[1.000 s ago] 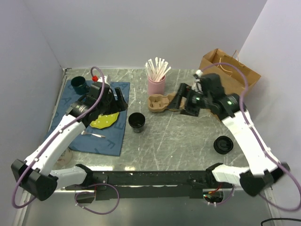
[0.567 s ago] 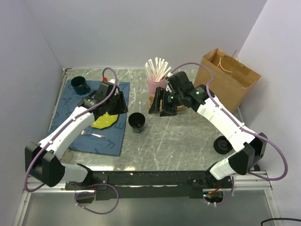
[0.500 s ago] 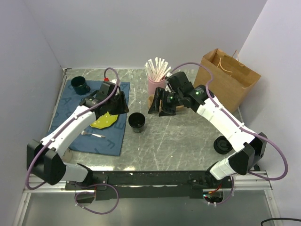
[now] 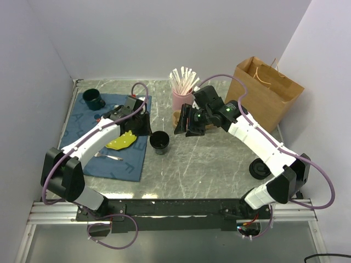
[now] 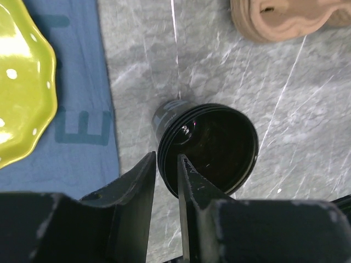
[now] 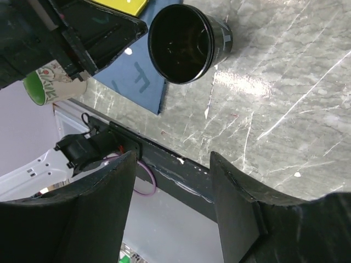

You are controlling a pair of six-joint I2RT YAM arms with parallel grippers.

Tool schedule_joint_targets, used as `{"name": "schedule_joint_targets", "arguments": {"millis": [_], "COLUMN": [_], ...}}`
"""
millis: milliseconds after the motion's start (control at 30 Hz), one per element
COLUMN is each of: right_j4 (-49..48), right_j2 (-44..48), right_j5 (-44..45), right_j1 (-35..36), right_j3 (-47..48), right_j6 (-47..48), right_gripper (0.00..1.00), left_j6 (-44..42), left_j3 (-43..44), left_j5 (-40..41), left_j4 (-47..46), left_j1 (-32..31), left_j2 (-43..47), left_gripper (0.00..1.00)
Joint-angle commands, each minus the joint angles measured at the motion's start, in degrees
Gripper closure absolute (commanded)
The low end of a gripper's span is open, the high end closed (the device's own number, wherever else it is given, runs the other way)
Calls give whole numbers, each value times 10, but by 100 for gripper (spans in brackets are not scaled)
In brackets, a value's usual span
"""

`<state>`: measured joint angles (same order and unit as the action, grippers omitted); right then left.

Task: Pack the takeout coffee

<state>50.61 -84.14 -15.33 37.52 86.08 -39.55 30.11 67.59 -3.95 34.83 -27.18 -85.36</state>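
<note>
A black takeout cup (image 4: 159, 141) (image 5: 211, 145) (image 6: 186, 41) stands open-topped on the marble beside the blue cloth. My left gripper (image 4: 146, 127) (image 5: 164, 164) is drawn close on its near-left rim, one finger outside the wall and one inside. A brown pulp cup carrier (image 4: 177, 116) (image 5: 285, 22) lies behind the cup, mostly hidden under my right gripper (image 4: 185, 124) (image 6: 171, 186). That gripper hangs open above the table with nothing between its fingers. The cup's black lid (image 4: 260, 167) lies at the right front. A brown paper bag (image 4: 269, 90) stands at the back right.
A pink holder of wooden stirrers (image 4: 182, 96) stands just behind the carrier. On the blue cloth (image 4: 82, 118) lie a yellow plate (image 4: 122, 141) and a fork (image 4: 109, 156), with a dark teal cup (image 4: 92, 99) at its far corner. A patterned mug (image 6: 49, 82) sits at the front left.
My left gripper slid right to the black cup and narrowed onto its rim. My right arm swung left from beside the bag to above the carrier, its jaws narrowing a little.
</note>
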Motion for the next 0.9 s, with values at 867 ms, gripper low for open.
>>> {"name": "schedule_joint_targets", "arguments": {"millis": [867], "right_j4": [-19], "right_j2": [27], "right_j5": [6], "right_j1": [5], "right_j3": [-20], "right_j6": [11], "right_gripper": [37], "left_j6": [-18], "left_j3": [-12], "left_j5": [-33], "left_j4": [-14], "left_j1": [1], "left_j2": [-11], "left_gripper": [87]}}
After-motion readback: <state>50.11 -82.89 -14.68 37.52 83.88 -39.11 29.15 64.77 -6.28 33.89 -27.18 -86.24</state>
